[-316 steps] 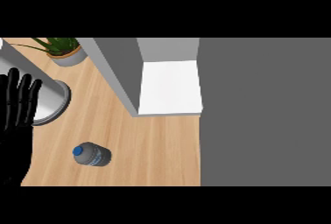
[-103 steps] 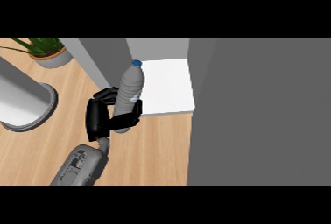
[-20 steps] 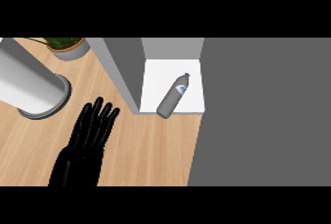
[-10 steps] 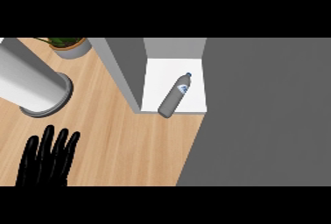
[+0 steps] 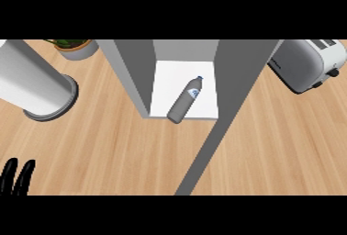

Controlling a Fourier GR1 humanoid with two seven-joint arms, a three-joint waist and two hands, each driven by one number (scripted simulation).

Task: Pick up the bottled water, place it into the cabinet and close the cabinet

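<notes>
Head view: left hand (image 5: pixel 17 176) at lower-left edge, fingers straight, empty, well apart from bottled water (image 5: pixel 184 101) lying in cabinet (image 5: pixel 139 78).

Only the left hand (image 5: pixel 17 176) shows, at about eight o'clock by the view's lower edge. Its black fingers (image 5: pixel 27 172) point straight up toward twelve o'clock, holding nothing.

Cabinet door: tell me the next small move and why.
Probably swing the cabinet door shut. The bottled water already lies on its side on the white cabinet floor, the door stands open, and the only hand in view, at the lower left corner, holds nothing.
</notes>
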